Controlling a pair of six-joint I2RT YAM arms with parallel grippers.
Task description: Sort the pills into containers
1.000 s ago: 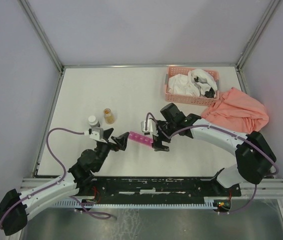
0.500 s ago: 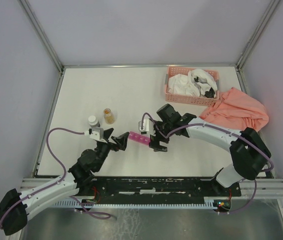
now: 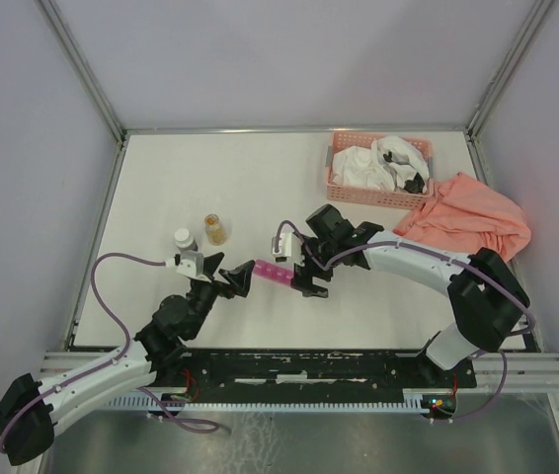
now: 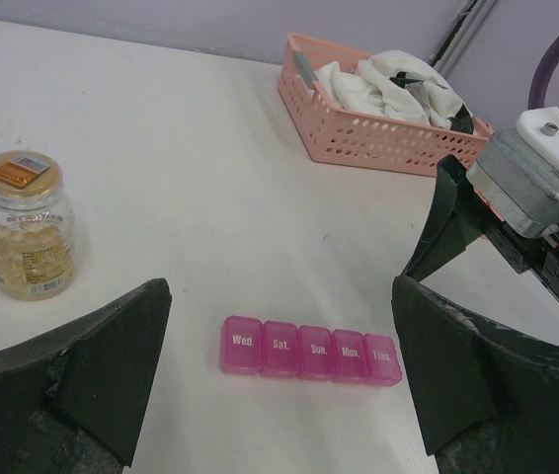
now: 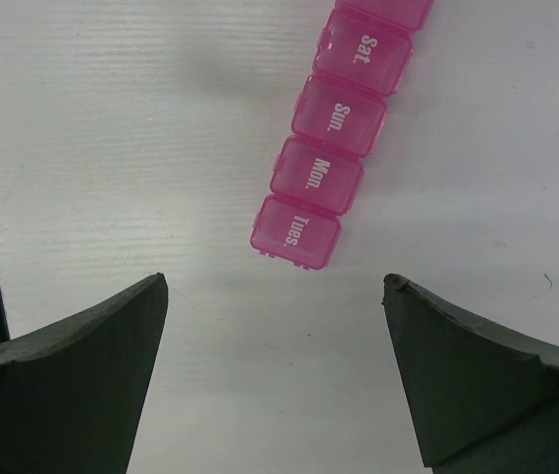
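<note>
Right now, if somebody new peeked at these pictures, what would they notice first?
Probably the bright pink pill organizer lying in the middle of the table, its day lids shut, with the left gripper and right gripper open at either end of it. Next comes the salmon basket stuffed with white cloth in the far right corner, with an orange cloth crumpled beside it.

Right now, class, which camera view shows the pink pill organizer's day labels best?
Left wrist: the whole pill organizer lies in frame, all five lids readable, Wed. to Tues. The right wrist view crops the strip's Wed. end. The top external view shows only a small pink bar, labels unreadable.
</note>
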